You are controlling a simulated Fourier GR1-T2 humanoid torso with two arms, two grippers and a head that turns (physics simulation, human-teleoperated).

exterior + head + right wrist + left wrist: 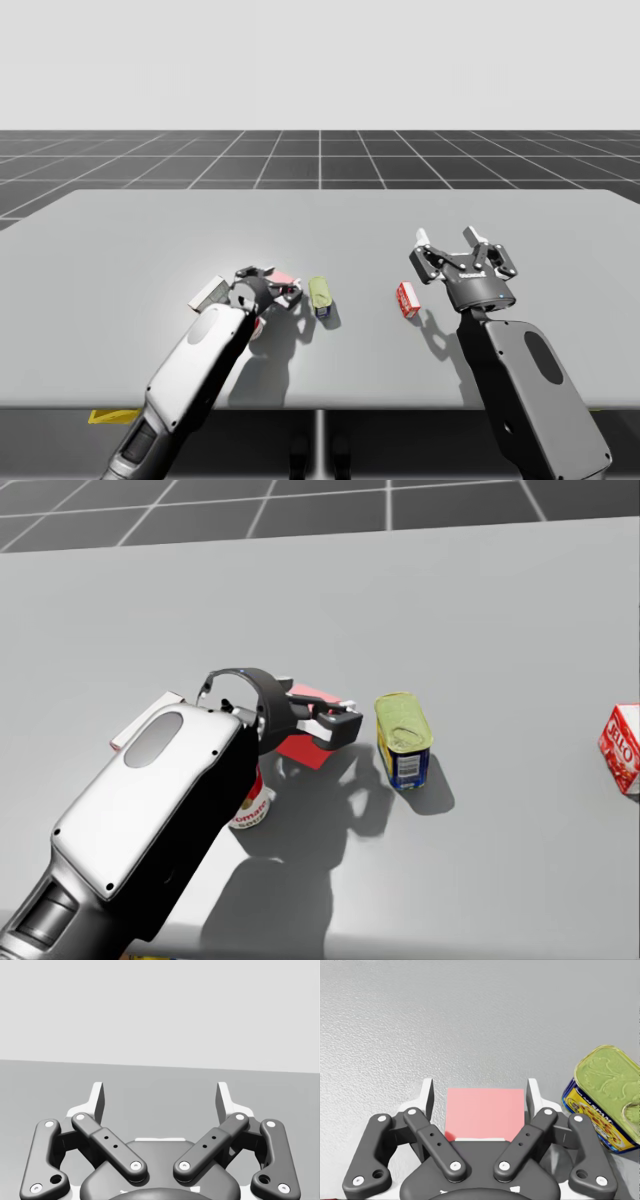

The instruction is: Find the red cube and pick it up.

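Closest in, my left gripper point(480, 1087) stands spread around the red cube point(485, 1114). The cube sits on the table point(470, 1015) squarely between the fingers point(428, 1097), tucked back toward the palm. One finger is just beside a cube face, almost touching. On the other side a sliver of table shows in the gap, so I judge the gripper released, not yet clamped.

Just outside the nearer finger lies a green-topped tin point(605, 1090) with blue and yellow sides, close to the gripper but apart from the cube. Behind the gripper, under the forearm, stands a red-and-white can point(250, 810), and a pale box point(207, 293) lies beside the wrist. Well apart, my right gripper point(160, 1092) hangs above the table with its fingers wide and nothing between them, near a small red box point(408, 299).

The cube looks rigid and light, with smooth flat faces that may be slick. The hold to take is on the two opposite side faces, pads flat and centred. A corner grip would likely twist it out.
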